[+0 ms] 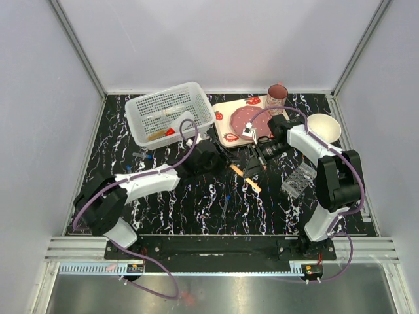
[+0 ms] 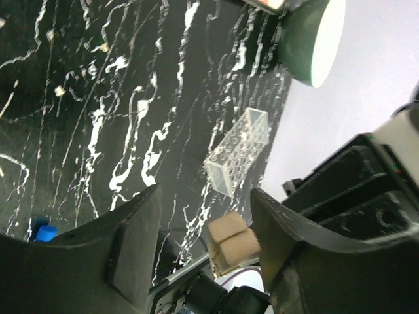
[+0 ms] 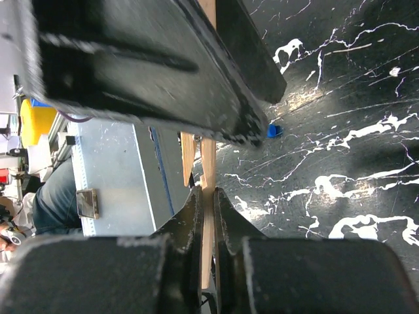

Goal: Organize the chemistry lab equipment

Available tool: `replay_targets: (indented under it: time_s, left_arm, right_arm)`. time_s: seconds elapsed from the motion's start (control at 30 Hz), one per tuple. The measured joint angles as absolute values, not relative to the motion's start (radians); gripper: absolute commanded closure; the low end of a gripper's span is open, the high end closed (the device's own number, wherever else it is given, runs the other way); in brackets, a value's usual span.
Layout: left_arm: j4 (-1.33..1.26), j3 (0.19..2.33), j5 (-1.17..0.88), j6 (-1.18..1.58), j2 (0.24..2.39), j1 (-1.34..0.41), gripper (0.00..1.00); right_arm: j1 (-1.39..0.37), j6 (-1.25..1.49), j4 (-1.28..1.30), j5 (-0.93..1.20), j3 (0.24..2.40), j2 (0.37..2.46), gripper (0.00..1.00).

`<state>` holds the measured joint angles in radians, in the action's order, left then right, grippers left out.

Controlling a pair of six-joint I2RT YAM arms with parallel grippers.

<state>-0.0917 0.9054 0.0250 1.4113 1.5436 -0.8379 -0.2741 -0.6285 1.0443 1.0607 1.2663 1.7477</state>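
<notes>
**A:** Status on the claws?

**B:** Right claw (image 3: 207, 196) is clamped on the wooden-handled tool (image 1: 255, 186), mid-desk (image 1: 196, 209), between the white basket (image 1: 160, 93) and the clear tube rack (image 1: 298, 180). Tool looks lifted, can't confirm. Left claw (image 2: 206, 203) has its fingers apart, with the tool's wooden end (image 2: 232, 242) sitting between them. No contact that I can see.

**A:** Which step?

**B:** Reads as a handover, right to left, probably bound for the basket, which holds some items already.

**A:** Next move?

**B:** Left closes squarely on the wooden end before right lets go. The grip area is short, so a skewed pinch could drop it. A blue-capped vial (image 2: 44, 232) lies loose on the desk, and the rack isn't stowed yet.
</notes>
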Motion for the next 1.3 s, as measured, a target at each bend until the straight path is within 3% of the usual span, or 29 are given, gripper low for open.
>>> replay_targets:
  time_s: [0.03, 0.17, 0.37, 0.43, 0.47, 0.5, 0.73, 0.8, 0.97, 1.13, 1.3]
  left_arm:
    - [-0.077, 0.916, 0.035, 1.418, 1.555, -0.846, 0.52]
    - [0.022, 0.971, 0.089, 1.449, 1.599, -0.886, 0.65]
    - [0.084, 1.013, 0.139, 1.468, 1.61, -0.905, 0.77]
    - [0.086, 1.022, 0.142, 1.477, 1.619, -0.907, 0.83]
    - [0.086, 1.027, 0.142, 1.477, 1.622, -0.908, 0.93]
    - [0.088, 1.032, 0.144, 1.478, 1.626, -0.908, 1.0]
    - [0.089, 1.04, 0.126, 1.397, 1.649, -0.907, 1.0]
    - [0.089, 1.04, 0.117, 1.342, 1.649, -0.901, 1.0]
    - [0.079, 1.011, 0.07, 1.147, 1.604, -0.851, 1.0]
    - [0.106, 0.968, -0.048, 0.859, 1.456, -0.691, 1.0]
    - [0.333, 1.114, -0.045, 0.496, 1.375, -0.506, 1.0]
  right_arm:
    - [-0.274, -0.628, 1.044, 1.06, 1.266, 1.748, 0.95]
    - [-0.274, -0.628, 1.036, 1.047, 1.258, 1.748, 0.94]
    - [-0.275, -0.623, 1.015, 1.033, 1.242, 1.748, 0.92]
    - [-0.275, -0.623, 1.007, 1.028, 1.238, 1.748, 0.89]
    - [-0.275, -0.623, 1.001, 1.023, 1.236, 1.748, 0.87]
    - [-0.275, -0.624, 0.998, 1.019, 1.235, 1.748, 0.77]
    - [-0.275, -0.654, 1.006, 1.004, 1.235, 1.747, 0.44]
    - [-0.275, -0.673, 1.015, 0.987, 1.231, 1.739, 0.4]
    - [-0.258, -0.719, 1.031, 0.96, 1.209, 1.655, 0.36]
    - [-0.166, -0.749, 1.045, 0.963, 1.209, 1.592, 0.36]
    - [-0.126, -0.765, 1.047, 0.963, 1.207, 1.583, 0.36]
